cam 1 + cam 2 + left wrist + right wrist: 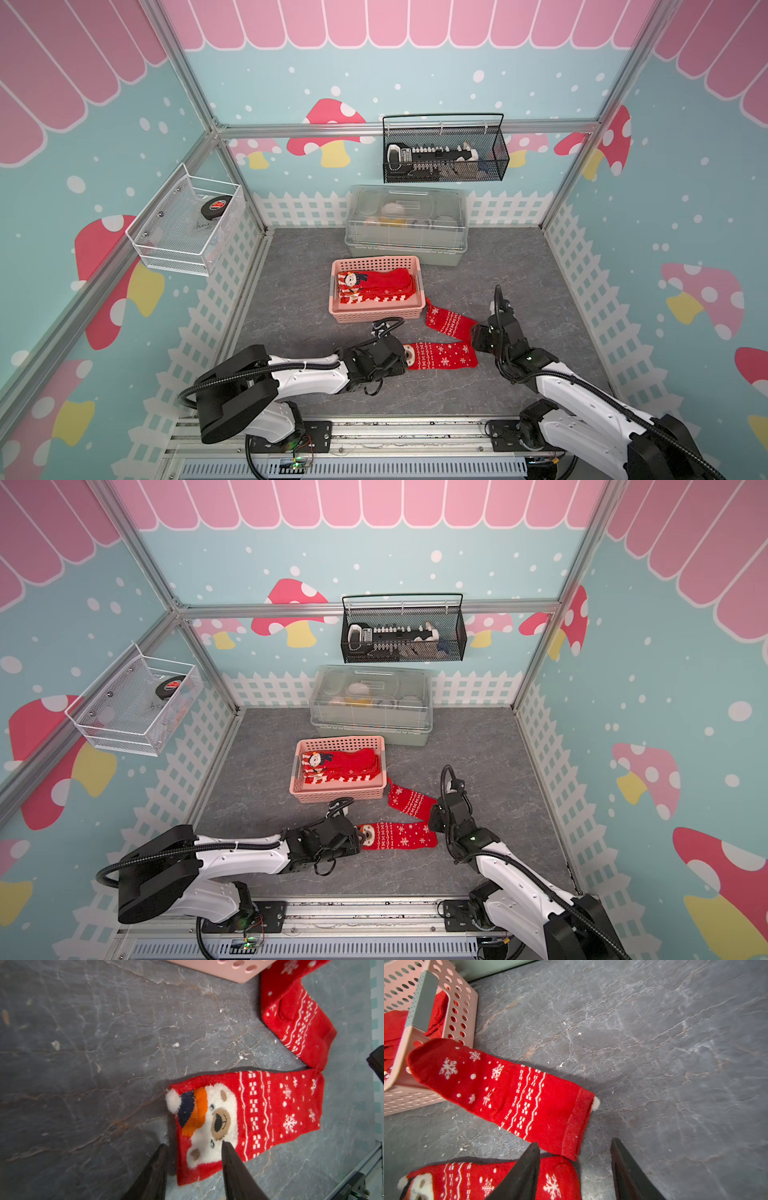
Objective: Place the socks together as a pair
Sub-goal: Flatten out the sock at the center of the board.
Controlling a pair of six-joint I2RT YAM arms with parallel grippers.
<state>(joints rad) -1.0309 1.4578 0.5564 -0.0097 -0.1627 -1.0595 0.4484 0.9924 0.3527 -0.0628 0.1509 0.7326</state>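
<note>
**A:** Black fingers (154, 1174) of the left gripper (193, 1142) fill the near edge of the left wrist view. How do they stand?

**B:** Apart, astride one corner of the cuff of the bear sock (270, 1109). One tip hangs over the white bear face. Its partner is over the bare surface (83, 1064) just beside the cuff edge. Nothing is pinched between them.

**A:** And the sock itself?

**B:** It lies flat on the grey surface, cuff toward the left gripper and toe toward the right gripper (575, 1140).

**A:** Is that one spread as well?

**B:** Yes, and it holds nothing. One finger is over the bear sock's toe and the other over bare surface. The cuff of the snowflake sock (508, 1088) is just ahead of them.

**A:** Where does that second sock lie?

**B:** Slantwise on the surface. Its toe leans against the near corner of the pink basket (376, 261), and its cuff meets the bear sock's toe, so the two make a V. A white pompom peeks out at the cuff.

**A:** And inside the basket?

**B:** More red socks (374, 286) in a pile, with a face showing at one cuff. A clear-lidded box (407, 216) stands behind it.
</note>
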